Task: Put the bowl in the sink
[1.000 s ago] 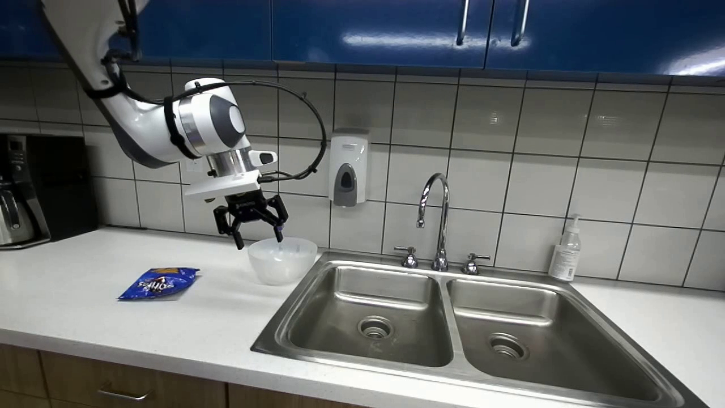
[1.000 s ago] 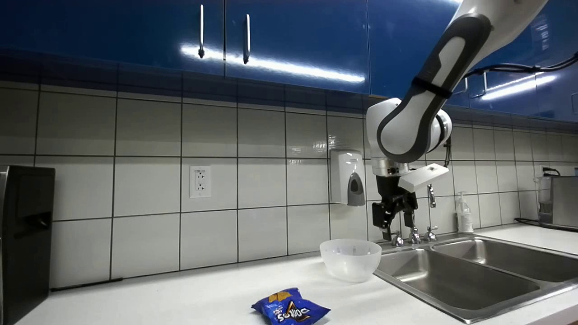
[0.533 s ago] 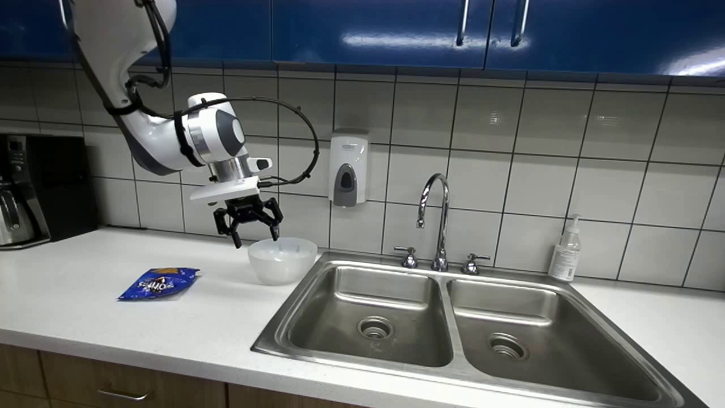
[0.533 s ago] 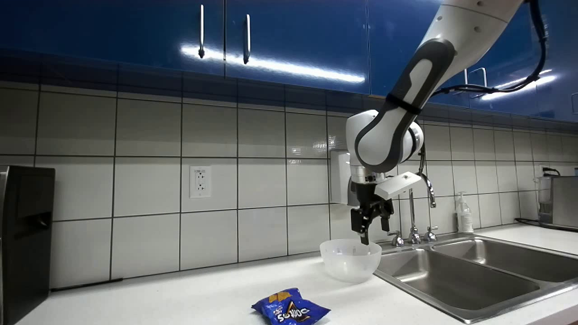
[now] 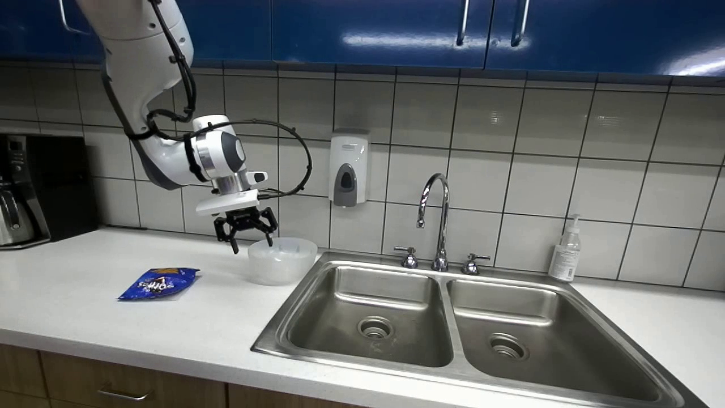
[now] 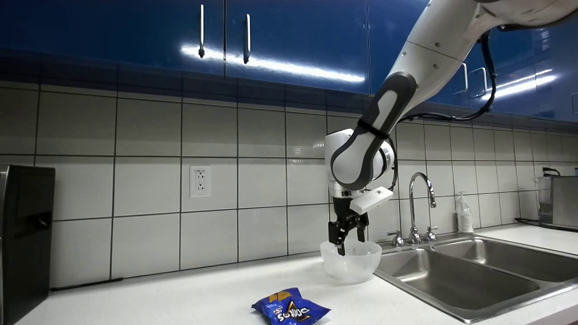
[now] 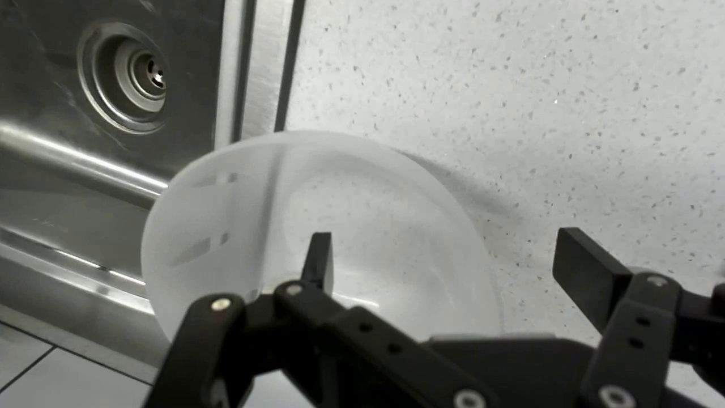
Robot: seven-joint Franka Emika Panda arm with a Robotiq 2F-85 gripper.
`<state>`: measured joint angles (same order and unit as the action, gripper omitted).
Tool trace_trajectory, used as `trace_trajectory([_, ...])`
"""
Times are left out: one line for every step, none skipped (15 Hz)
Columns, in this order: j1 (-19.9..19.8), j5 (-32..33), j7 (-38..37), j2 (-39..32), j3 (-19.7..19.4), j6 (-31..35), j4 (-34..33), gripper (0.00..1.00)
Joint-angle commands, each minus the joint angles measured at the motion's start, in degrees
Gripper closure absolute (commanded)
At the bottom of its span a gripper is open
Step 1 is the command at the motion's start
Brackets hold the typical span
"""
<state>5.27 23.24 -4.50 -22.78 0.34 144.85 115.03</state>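
Note:
The translucent white bowl (image 5: 283, 263) stands upright on the counter just beside the left rim of the sink. It also shows in an exterior view (image 6: 353, 268) and in the wrist view (image 7: 362, 209). The sink's left basin (image 5: 396, 345) is bare steel with a round drain; part of it shows in the wrist view (image 7: 45, 90). My gripper (image 5: 252, 246) is open and empty at about rim height. In the wrist view (image 7: 447, 255) one finger (image 7: 322, 255) lies over the bowl's inside, the other outside, with the rim between them. No grip on the rim shows.
A blue chip packet (image 5: 158, 283) lies on the counter (image 5: 85, 311) left of the bowl. The faucet (image 5: 442, 221) rises behind the sink. A wall soap dispenser (image 5: 348, 167) hangs above the bowl. A coffee maker (image 5: 48, 187) and a pump bottle (image 5: 566, 252) stand farther off.
The gripper has moved down and, in an exterior view, to the left, from above the bowl's far side to its rim. It stays open. The bowl has not moved.

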Motion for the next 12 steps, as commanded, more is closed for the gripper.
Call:
trace_trajectory([0.83, -2.26, 3.70, -5.81, 0.28, -1.73, -7.53, 0.00])
trace_trajectory([0.94, -2.76, 4.37, -6.90, 0.33, -1.84, -8.79, 0.00])
trace_trajectory([1.05, -3.28, 4.89, -8.15, 0.35, -2.02, -10.23, 0.00])
trace_trajectory([1.12, -3.83, 5.36, -9.28, 0.40, -2.23, -11.52, 0.00])
trace_trajectory([1.07, -4.43, 6.06, -10.09, 0.52, -2.42, -12.50, 0.00])
trace_trajectory([1.06, -5.00, 6.64, -10.72, 0.59, -2.65, -13.31, 0.00])
trace_trajectory([1.01, -5.63, 7.22, -11.28, 0.69, -2.96, -13.98, 0.00])
trace_trajectory([1.03, -6.04, 7.66, -11.65, 0.70, -3.24, -14.40, 0.00])
trace_trajectory([1.06, -6.36, 8.12, -11.90, 0.74, -3.68, -14.61, 0.00])
trace_trajectory([1.10, -6.61, 8.47, -12.11, 0.75, -4.03, -14.74, 0.00])
trace_trajectory([1.18, -6.73, 8.61, -12.24, 0.71, -4.35, -14.79, 0.00])
trace_trajectory([1.32, -6.65, 8.55, -12.38, 0.59, -4.64, -14.95, 0.00])
